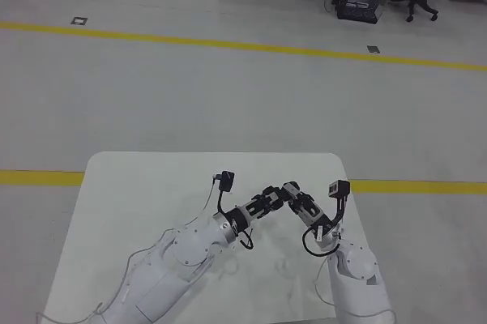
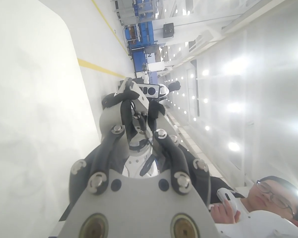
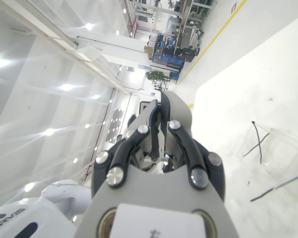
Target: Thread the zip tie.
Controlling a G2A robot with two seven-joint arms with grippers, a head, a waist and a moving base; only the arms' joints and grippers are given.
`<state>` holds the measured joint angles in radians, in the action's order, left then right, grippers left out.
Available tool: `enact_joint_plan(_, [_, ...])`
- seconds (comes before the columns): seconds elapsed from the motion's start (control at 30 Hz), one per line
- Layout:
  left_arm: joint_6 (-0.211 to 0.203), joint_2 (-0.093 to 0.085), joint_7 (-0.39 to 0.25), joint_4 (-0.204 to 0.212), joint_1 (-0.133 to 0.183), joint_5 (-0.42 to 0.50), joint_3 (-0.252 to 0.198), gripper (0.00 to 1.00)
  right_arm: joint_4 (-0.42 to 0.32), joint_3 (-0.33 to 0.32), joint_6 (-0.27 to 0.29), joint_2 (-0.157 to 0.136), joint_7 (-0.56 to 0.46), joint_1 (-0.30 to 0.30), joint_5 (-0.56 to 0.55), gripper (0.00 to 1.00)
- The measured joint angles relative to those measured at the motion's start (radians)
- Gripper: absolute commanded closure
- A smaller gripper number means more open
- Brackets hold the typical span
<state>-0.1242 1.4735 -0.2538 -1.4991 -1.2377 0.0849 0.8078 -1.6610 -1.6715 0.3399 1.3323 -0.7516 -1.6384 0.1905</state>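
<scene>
- Right gripper: found pinched almost shut, only a slit between jaws, nothing seen in it. Left gripper: found part open, nothing seen held. Met tip to tip above table.
- Located the zip tie?
- Spotted two zip ties crossed in clear tray, one loose tie near tray; all well apart from both grippers.
- Advice for the pickup?
- Judged no tie picked up yet. Reckoned best to open right wide, pinch one tie near its head, leave tail free for left, line tail square with slot before pushing.
</scene>
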Motion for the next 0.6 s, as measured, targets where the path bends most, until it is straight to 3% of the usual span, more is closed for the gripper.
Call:
enact_joint_plan(0.3, [0.005,-0.004,-0.006,-0.008,-0.003,0.005,-0.001,0.97,-0.001,0.002,0.000,-0.004,0.002,-0.002,0.001,1.00])
enact_joint_plan(0.43, [0.008,-0.005,-0.006,-0.007,-0.003,0.007,-0.003,0.75,-0.004,0.003,0.000,-0.006,0.003,-0.002,0.003,1.00])
enact_joint_plan(0.47, [0.009,-0.005,-0.006,-0.006,-0.003,0.008,-0.003,0.65,-0.006,0.003,0.000,-0.006,0.002,-0.002,0.003,1.00])
enact_joint_plan(0.6, [0.014,-0.006,-0.004,-0.007,-0.002,0.009,-0.003,0.64,-0.010,0.001,0.000,-0.008,-0.001,-0.001,-0.001,1.00])
